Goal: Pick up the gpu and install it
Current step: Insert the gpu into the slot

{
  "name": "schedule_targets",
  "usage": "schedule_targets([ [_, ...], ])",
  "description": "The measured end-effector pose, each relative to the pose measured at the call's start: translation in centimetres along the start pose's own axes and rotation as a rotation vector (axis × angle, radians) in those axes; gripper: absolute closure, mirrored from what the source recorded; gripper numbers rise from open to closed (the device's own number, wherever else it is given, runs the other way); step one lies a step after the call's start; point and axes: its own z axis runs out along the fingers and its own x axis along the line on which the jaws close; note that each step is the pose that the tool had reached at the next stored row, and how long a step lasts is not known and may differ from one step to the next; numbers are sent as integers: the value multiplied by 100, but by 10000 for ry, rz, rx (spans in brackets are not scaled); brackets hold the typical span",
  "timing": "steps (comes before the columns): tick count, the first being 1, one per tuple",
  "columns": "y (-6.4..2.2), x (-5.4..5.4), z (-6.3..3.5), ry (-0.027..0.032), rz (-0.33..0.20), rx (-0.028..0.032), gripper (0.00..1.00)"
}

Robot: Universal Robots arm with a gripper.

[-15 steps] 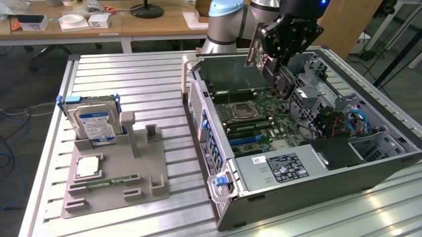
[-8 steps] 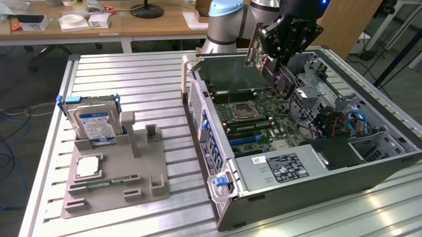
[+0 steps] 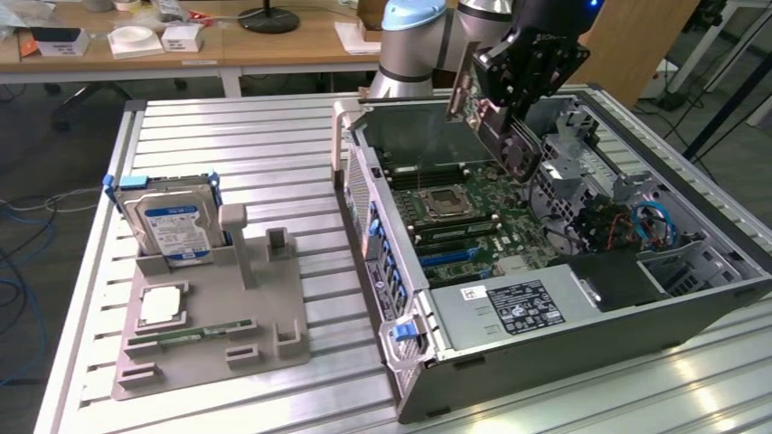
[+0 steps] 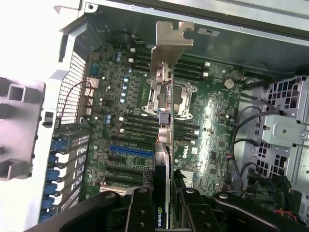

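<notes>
Over the open case [image 3: 389,298], toward the counter's [image 3: 241,163] far edge, grips the gpu [image 4: 164,111] edge-on in a partly closed claw [image 3: 527,68], metal bracket [image 4: 171,41] at the end away from the claw, above the motherboard [image 3: 471,231]. Probably best to keep the card upright and square to its slot. Mind the processor socket [image 3: 440,201] beneath, blue cables [image 3: 652,221] beside. Ignore the hard drive [image 3: 175,217] in its grey holder [image 3: 259,307], well apart.

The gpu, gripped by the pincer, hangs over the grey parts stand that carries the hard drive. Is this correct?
Not quite. The gpu, gripped by the pincer, hangs over the motherboard inside the open computer case, not over the grey parts stand. The wrist view shows this plainly.
</notes>
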Motion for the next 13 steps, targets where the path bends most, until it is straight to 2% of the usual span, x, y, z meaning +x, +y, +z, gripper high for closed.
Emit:
schedule_targets([
  [13,0,0,0,29,-436,-11,74],
])
